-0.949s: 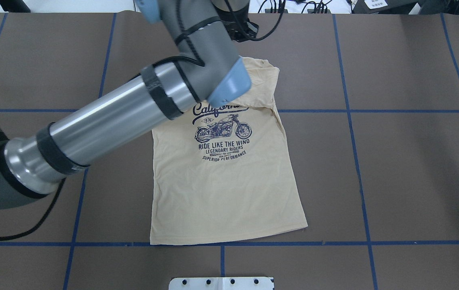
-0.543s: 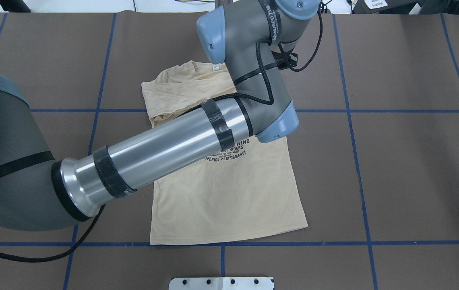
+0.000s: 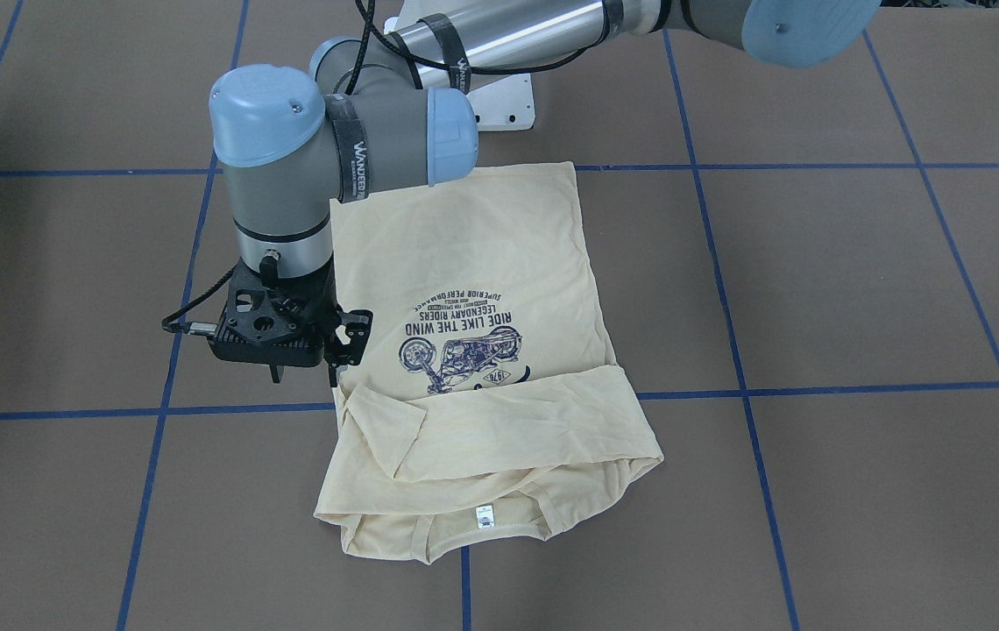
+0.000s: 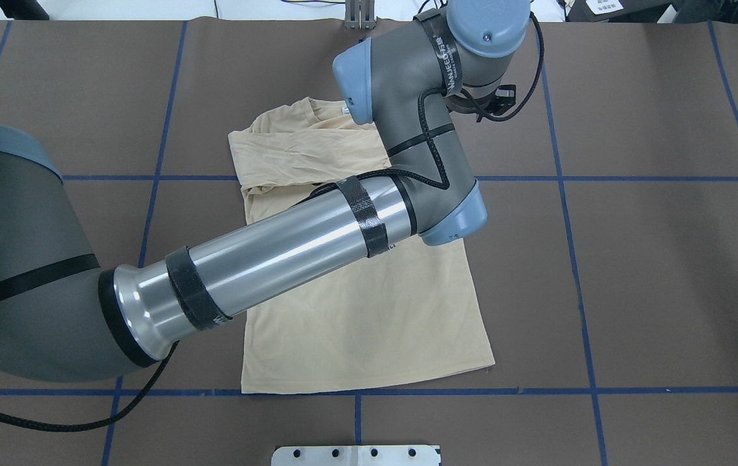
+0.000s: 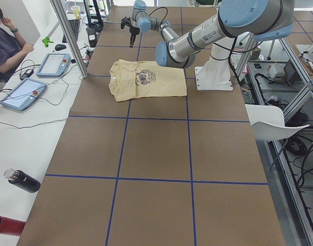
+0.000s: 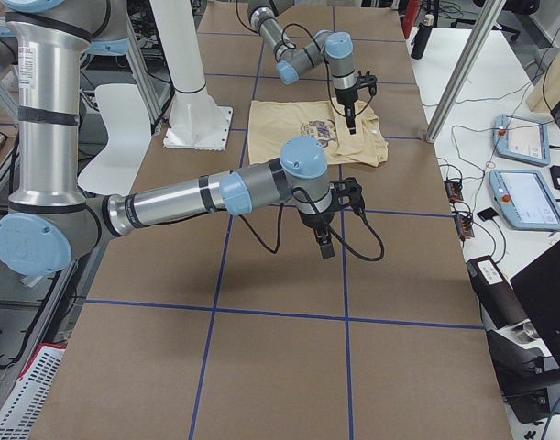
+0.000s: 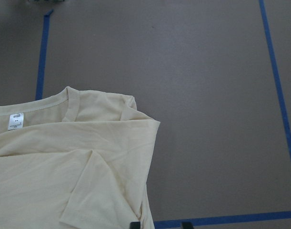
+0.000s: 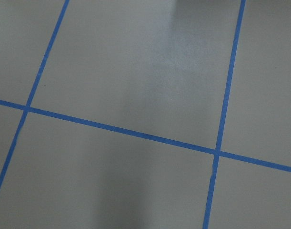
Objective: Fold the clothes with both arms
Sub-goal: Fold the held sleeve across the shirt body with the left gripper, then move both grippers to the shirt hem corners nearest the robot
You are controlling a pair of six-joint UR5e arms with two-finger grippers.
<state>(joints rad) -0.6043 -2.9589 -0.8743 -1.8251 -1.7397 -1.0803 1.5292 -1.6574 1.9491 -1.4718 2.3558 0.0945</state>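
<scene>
The cream-yellow T-shirt (image 3: 464,263) lies flat on the brown table, print side up, with its sleeves folded in over the chest. Its white neck label (image 3: 485,517) faces the operators' side. The shirt also shows in the overhead view (image 4: 362,323) and the left wrist view (image 7: 64,167). My left gripper (image 3: 303,379) is open and empty. It points down well above the shirt's side edge by the folded sleeve. In the left wrist view its fingertips (image 7: 135,224) stand apart. My right gripper (image 6: 325,247) hovers over bare table away from the shirt; I cannot tell whether it is open or closed.
The white pedestal plate (image 3: 504,101) sits behind the shirt's hem. Blue tape lines (image 8: 135,136) grid the table. An operator (image 5: 5,46), tablets (image 5: 54,64) and a dark bottle (image 5: 23,180) are along the side bench. A metal post (image 5: 69,36) stands at the table's edge.
My left arm has swung across the shirt's top toward the overhead view's right. The sleeve on that view's left now shows folded over the chest.
</scene>
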